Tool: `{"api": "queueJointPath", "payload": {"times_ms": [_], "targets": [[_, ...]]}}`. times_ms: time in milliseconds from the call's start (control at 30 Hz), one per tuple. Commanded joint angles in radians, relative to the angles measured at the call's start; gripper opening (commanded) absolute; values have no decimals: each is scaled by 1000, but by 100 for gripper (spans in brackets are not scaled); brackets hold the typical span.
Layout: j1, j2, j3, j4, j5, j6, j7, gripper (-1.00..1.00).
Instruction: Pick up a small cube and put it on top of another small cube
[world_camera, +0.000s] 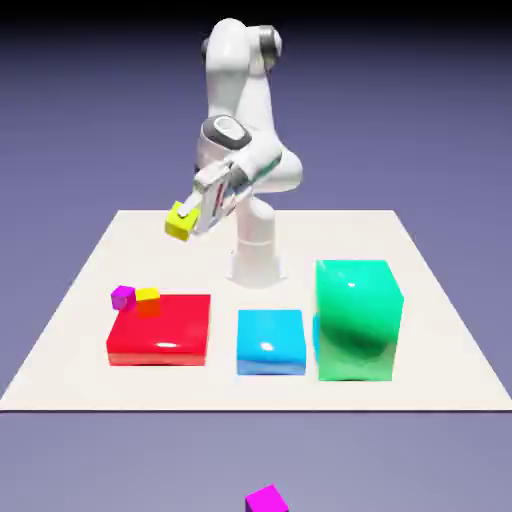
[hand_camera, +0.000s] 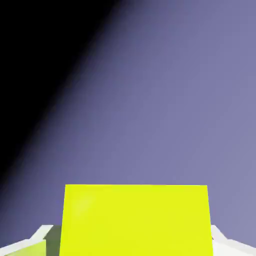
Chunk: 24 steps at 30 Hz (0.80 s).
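Above the table (world_camera: 420, 300), left of centre in the exterior view: gripper (world_camera: 190, 218) clamping the small cube (world_camera: 180, 221) aloft (tilted); risking slippage, or knocking the yellow cube (world_camera: 148, 296) when lowering.

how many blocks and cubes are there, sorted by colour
lime-yellow: 1, the small cube held up in the gripper
purple: 2, small cubes
yellow with orange sides: 1, small cube
red: 1, flat block
blue: 2, blocks
green: 1, tall block
total: 8
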Motion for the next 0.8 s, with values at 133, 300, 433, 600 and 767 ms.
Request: {"api": "queueJointPath", "payload": {"times_ms": [133, 300, 433, 600, 767], "targets": [[140, -171, -157, 83, 142, -217, 181, -100], [281, -341, -314, 166, 281, -435, 363, -100], [393, -478, -440, 233, 392, -609, 509, -100], [534, -648, -597, 316, 531, -826, 692, -100], [674, -819, -754, 400, 669, -1044, 875, -100]]}}
